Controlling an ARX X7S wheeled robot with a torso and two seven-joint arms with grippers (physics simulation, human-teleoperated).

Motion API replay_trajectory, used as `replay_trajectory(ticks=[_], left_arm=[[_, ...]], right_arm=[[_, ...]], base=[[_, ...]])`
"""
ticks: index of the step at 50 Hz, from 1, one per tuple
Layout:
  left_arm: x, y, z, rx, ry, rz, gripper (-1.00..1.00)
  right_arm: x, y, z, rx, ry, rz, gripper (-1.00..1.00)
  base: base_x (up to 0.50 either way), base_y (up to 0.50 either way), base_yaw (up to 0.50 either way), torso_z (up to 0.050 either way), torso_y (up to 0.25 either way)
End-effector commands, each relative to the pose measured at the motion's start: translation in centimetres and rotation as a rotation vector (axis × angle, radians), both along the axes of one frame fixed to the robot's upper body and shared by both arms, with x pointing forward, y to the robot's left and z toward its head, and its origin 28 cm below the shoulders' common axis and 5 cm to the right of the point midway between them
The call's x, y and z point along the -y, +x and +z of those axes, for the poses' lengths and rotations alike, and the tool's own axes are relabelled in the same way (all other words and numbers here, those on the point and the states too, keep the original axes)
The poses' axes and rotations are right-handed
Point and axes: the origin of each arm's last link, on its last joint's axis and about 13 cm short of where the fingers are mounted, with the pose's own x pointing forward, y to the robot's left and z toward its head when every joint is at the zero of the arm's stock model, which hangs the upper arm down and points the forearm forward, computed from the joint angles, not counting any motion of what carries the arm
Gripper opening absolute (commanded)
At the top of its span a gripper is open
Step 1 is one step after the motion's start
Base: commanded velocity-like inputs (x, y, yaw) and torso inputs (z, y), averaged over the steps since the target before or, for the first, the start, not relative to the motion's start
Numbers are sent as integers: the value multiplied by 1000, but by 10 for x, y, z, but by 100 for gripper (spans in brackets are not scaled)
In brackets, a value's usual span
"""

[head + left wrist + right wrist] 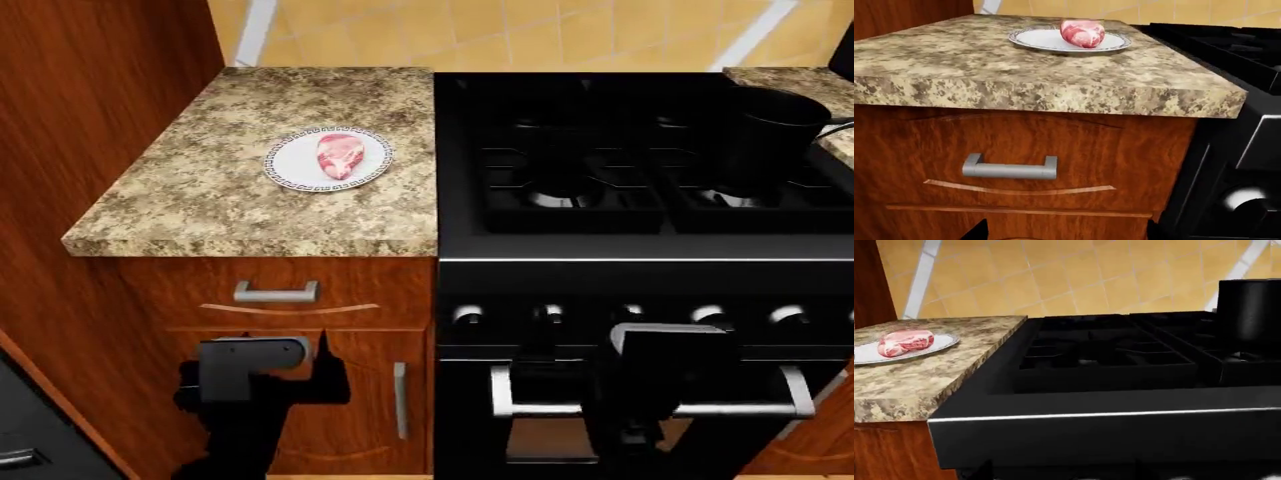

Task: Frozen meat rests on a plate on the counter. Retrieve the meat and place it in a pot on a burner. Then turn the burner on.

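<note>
The meat (339,156) lies on the plate (292,160) on the counter (200,205), left of the black stove. The left wrist view shows the meat (1083,32), plate (1033,38) and counter (987,70) from just above counter height. The pot (781,128) stands on the front right burner; it also shows in the right wrist view (1251,315). My left gripper (1064,235) is open and empty, low in front of the cabinet drawer. My right gripper (1061,475) is low before the stove front, its tips faint but apart, holding nothing.
A drawer with a metal handle (1009,168) is under the counter. A tall wood cabinet wall (94,110) stands at the left. Stove knobs (547,316) line the stove front above the oven handle (534,408). More counter (801,78) lies right of the stove.
</note>
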Motion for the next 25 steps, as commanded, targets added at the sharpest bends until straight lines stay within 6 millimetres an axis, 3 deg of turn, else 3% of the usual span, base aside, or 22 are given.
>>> replay_trajectory(ticks=[1,9,16,20,25], left_arm=[[-9,-7,93,25,52,-82,100],[-24,0,157,56,65,-112,100],[-25,-1,212,137,107,-176,100],[-26,3,234,164,118,-190,100],[-27,8,247,109,50,-198,100]], right_arm=[[14,-12,113,144,-66,6,100],[21,-19,192,195,-126,86,100],[27,-23,255,286,-146,139,100],[29,-26,280,309,-137,177,100],[30,-30,299,368,-123,216,100]], base=[[0,0,0,0,0],[0,0,0,0,0],[0,0,0,0,0],[0,0,0,0,0],[0,0,0,0,0]])
